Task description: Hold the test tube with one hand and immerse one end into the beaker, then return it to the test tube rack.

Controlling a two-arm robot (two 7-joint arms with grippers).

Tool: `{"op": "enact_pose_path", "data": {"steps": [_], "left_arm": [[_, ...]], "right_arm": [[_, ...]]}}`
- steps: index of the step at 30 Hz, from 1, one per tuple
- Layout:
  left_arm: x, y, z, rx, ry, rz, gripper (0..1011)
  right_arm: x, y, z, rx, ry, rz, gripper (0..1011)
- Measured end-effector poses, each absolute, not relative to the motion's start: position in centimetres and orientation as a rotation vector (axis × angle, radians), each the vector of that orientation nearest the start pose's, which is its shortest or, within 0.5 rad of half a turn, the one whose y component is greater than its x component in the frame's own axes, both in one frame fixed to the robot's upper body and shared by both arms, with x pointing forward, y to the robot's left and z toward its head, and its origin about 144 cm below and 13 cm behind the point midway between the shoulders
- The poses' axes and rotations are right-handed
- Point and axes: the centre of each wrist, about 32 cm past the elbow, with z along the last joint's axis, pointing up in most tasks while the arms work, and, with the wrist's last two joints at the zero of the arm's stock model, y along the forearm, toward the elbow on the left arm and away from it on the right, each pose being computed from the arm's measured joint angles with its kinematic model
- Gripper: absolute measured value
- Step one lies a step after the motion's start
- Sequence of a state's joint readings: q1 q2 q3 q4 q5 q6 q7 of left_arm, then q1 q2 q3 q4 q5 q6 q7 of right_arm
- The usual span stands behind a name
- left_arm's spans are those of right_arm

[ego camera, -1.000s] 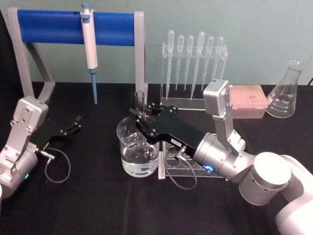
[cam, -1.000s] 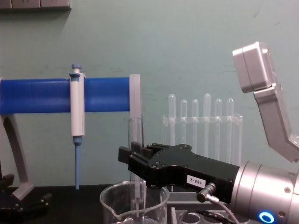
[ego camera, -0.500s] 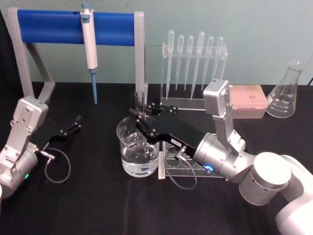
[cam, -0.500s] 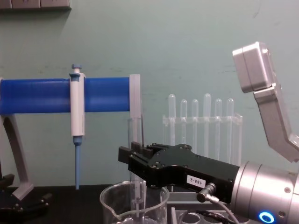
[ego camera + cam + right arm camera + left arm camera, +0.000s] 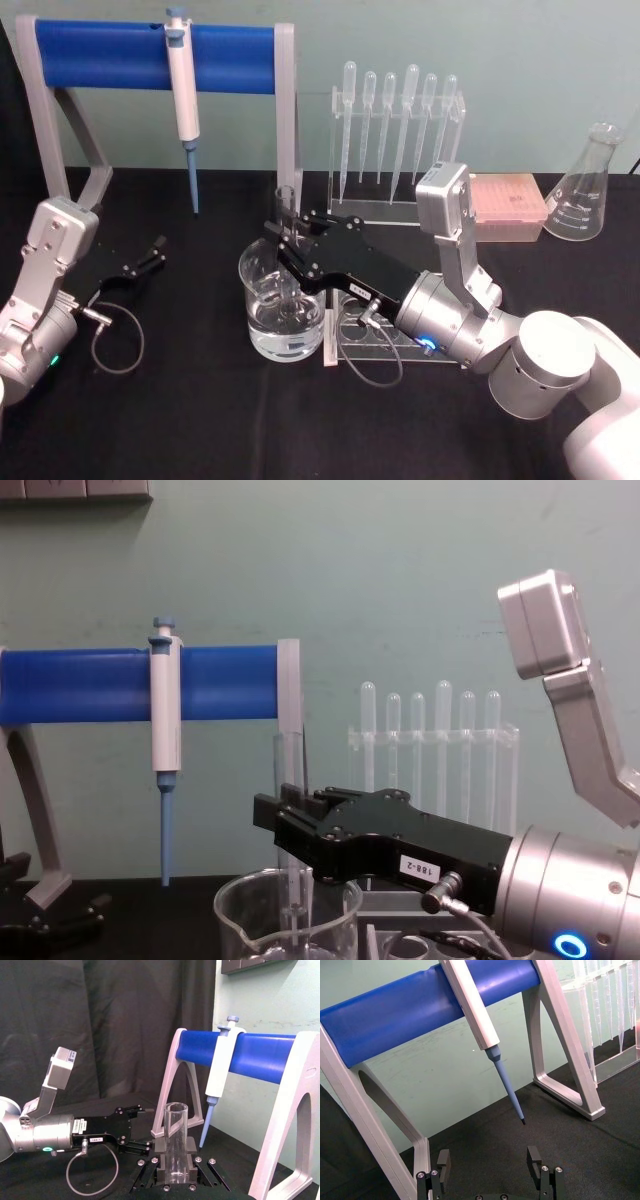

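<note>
Watching the feed here: black cloth table (image 5: 200, 420), teal wall (image 5: 400, 580) behind it, and a dark curtain (image 5: 100, 1020) off to the robot's left.

Head count:
- One beaker (image 5: 255, 300) with water in the middle of the table.
- One tube (image 5: 286, 205).
- One clear rack (image 5: 375, 335) touching the beaker on its right.
- One blue-bar stand (image 5: 100, 55) at the back, with one pipettor (image 5: 182, 80) hanging off it.
- Six pipettes (image 5: 395, 130) standing in a clear holder.
- One pink box (image 5: 505, 200) next to them.
- One flask (image 5: 585, 190) at far right.

My right gripper (image 5: 285, 235) is over the beaker, clamped on the tube around its middle. The tube is upright, rim sticking up above the fingers and its lower end down inside the beaker. I can't tell if the tip actually reaches the water.

The left gripper (image 5: 489, 1160) is held still above the table at the left, near the stand, with its fingers apart and nothing between them.
</note>
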State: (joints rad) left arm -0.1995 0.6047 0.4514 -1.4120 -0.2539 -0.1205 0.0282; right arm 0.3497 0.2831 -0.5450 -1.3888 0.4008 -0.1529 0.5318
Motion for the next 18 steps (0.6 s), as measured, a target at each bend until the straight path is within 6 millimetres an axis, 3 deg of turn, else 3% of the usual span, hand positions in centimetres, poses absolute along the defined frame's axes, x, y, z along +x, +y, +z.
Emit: {"op": "enact_pose_path", "data": {"steps": [18], "left_arm": [[48.86, 30.97, 113.98, 0.304, -0.285, 1.248, 1000]], "right_arm": [[52.25, -16.67, 117.16, 0.090, -0.116, -0.582, 226]]}}
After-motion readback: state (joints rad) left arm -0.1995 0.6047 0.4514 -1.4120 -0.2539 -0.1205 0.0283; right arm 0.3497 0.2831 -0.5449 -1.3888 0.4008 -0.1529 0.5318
